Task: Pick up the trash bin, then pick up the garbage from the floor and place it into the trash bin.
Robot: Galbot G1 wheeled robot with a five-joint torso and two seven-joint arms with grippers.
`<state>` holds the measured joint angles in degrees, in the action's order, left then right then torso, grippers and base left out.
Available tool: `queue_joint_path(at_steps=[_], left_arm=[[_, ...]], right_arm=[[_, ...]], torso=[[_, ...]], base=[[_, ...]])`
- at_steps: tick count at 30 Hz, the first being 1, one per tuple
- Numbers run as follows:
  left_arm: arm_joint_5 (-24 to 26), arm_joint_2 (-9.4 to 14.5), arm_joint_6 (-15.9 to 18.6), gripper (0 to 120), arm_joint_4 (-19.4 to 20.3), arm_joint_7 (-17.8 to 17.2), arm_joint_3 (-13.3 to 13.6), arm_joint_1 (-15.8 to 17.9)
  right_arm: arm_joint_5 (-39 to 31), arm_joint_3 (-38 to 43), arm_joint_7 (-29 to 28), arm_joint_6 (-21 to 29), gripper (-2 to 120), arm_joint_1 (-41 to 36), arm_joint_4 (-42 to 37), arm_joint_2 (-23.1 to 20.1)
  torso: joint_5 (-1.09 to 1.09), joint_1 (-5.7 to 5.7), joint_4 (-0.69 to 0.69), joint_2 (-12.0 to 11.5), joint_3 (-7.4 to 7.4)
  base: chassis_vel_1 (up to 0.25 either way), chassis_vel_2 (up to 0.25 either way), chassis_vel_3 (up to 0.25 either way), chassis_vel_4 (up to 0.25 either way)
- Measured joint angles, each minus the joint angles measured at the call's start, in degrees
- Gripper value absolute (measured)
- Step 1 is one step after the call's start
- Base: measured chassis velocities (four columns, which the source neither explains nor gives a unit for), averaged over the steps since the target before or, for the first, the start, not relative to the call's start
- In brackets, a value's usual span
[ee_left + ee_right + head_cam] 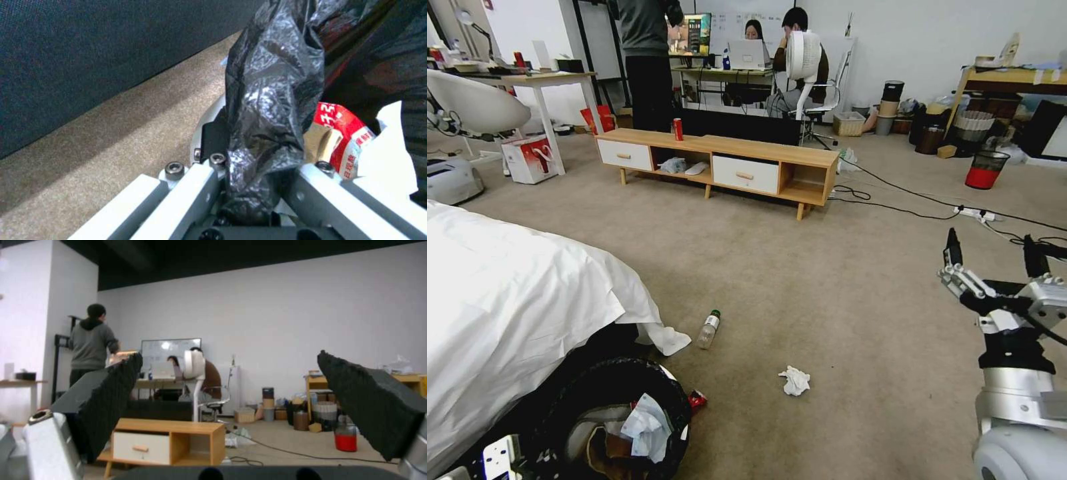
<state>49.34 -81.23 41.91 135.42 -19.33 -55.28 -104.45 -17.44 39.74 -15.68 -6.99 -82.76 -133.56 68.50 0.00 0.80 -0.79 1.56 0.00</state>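
The trash bin (pixel 677 393), lined with a crinkled black bag (pixel 271 100), hangs low at the bed's corner. My left gripper (pixel 502 459) (pixel 262 160) is shut on its bagged rim. Inside lie a white tissue (pixel 647 427), tan cardboard (pixel 606 455) and a red-white packet (pixel 345 136). On the carpet are pieces of garbage: a clear bottle with a green cap (pixel 708 329), a crumpled white tissue (pixel 795 381), and a small red piece (pixel 696 399) touching the bin's side. My right gripper (pixel 992 240) (pixel 229 355) is held open above the floor on the right, well clear of the litter.
A bed with a white sheet (pixel 507 300) crowds the left. A low wooden cabinet (pixel 720 163) with an upright red can (pixel 678 129) stands ahead. Cables and a power strip (pixel 977 213) cross the floor at right, near a red-and-black mesh bin (pixel 984 169).
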Motion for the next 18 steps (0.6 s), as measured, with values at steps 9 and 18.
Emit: queue_joint_path(at_steps=[9, 18], left_arm=[[-0.34, -0.8, -0.3, 1, 0.19, 0.71, -0.22, -0.28], [-0.23, -0.87, -0.35, 1, 0.19, 0.8, -0.53, -0.36]], right_arm=[[-0.36, -1.89, -0.07, -0.24, 100, 0.65, 1.93, -2.2], [-0.48, -3.37, 0.08, -0.26, 100, 1.62, 3.34, -3.8]], torso=[[0.0, 0.0, 0.0, 0.0, 0.0], [0.0, 0.0, 0.0, 0.0, 0.0]], base=[[0.0, 0.0, 0.0, 0.0], [0.0, 0.0, 0.0, 0.0]])
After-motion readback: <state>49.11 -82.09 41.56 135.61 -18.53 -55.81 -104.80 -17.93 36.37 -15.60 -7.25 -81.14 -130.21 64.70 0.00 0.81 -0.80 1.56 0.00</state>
